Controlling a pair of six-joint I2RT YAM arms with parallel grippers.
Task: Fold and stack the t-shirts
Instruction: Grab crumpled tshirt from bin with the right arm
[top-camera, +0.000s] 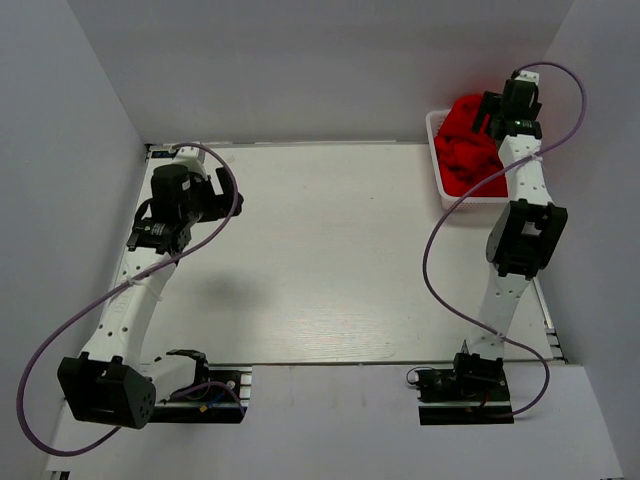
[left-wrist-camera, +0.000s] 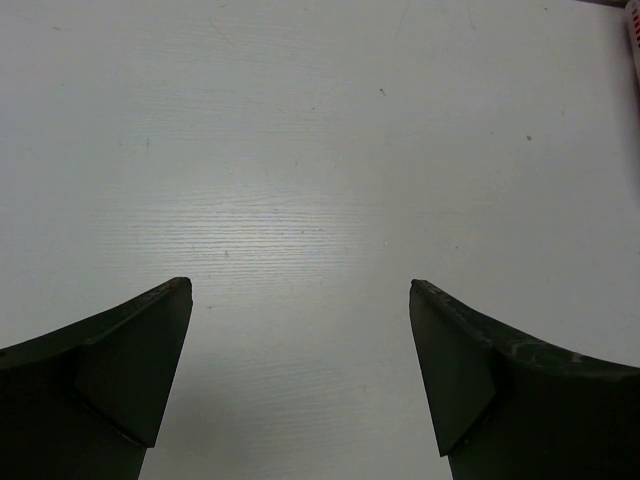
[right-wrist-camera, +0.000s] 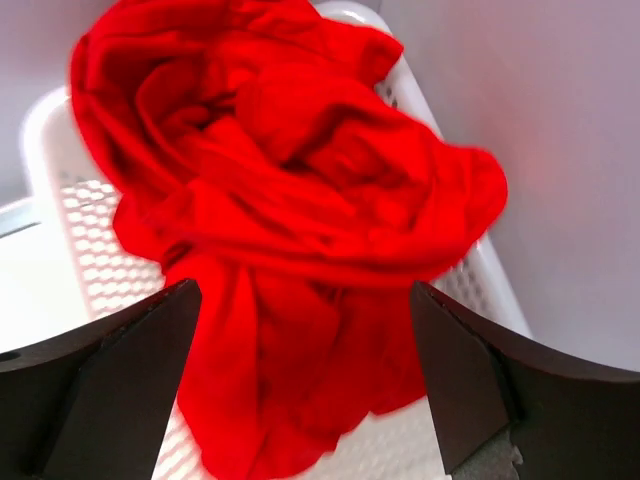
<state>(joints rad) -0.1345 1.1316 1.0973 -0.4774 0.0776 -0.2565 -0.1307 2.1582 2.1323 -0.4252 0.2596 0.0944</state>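
Top external view: the red t-shirts (top-camera: 462, 150) sit as one crumpled heap in the white mesh basket (top-camera: 433, 150), upper right of the frame, against the side wall. I see no folded shirt and no stack on the table (top-camera: 330, 260). By my reading, nothing of the task is done yet: every shirt has still to be pulled out, spread, folded and stacked. I cannot tell how many shirts the heap holds.

Right wrist view: right gripper (right-wrist-camera: 302, 287) hangs just over the heap, fingers spread wide, nothing between them. Cloth fills mid-frame, with basket mesh showing at left and lower right. I cannot confirm contact.

Left wrist view: left gripper (left-wrist-camera: 297, 284) fingers wide, empty, facing bare tabletop. In the top view it sits at frame left, well apart from the basket.

Judgement: step in hand is the first pick, right arm.
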